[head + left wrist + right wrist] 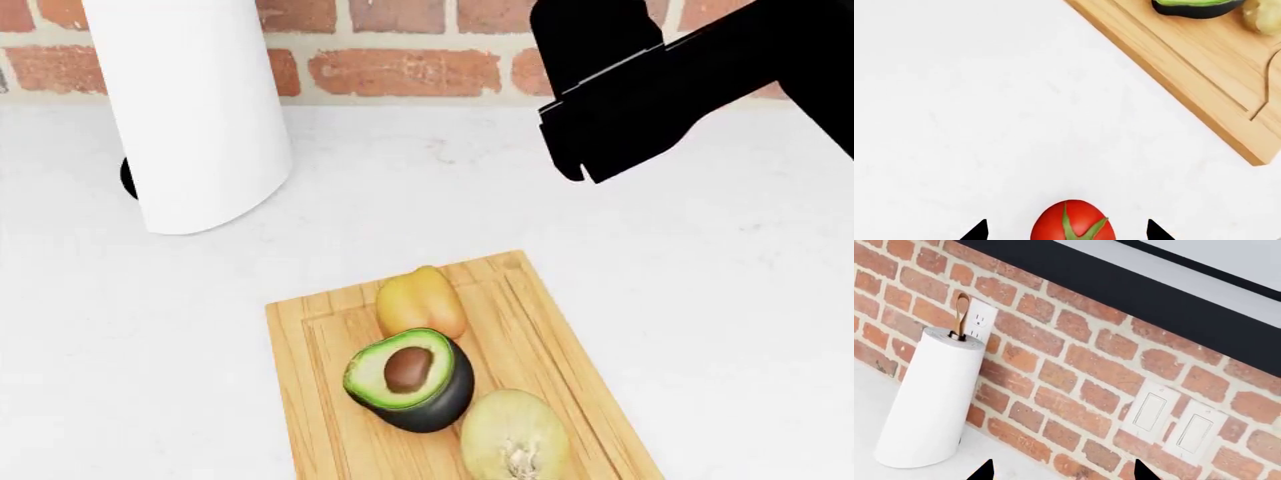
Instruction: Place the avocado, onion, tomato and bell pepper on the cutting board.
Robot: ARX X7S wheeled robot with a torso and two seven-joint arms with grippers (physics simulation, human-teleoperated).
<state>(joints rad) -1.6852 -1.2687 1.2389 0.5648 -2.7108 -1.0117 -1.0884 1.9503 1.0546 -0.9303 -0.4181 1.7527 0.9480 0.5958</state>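
The tomato (1073, 222), red with a green calyx, lies on the white counter between the spread fingertips of my left gripper (1067, 231), which is open, with gaps on both sides. The tomato is out of the head view. The cutting board (534, 330) carries the bell pepper (420, 300), the halved avocado (407, 378) with its pit up, and the onion (514, 435). In the left wrist view a corner of the board (1201, 75) shows with the avocado (1197, 7) and the onion (1264, 15). My right gripper (1062, 472) is open and empty, raised facing the brick wall.
A white paper towel roll (200, 110) stands at the back left of the counter, also visible as the roll (931, 400) in the right wrist view. My black right arm (667, 80) hangs over the back right. The brick wall (1074, 365) carries an outlet and light switches (1174, 425).
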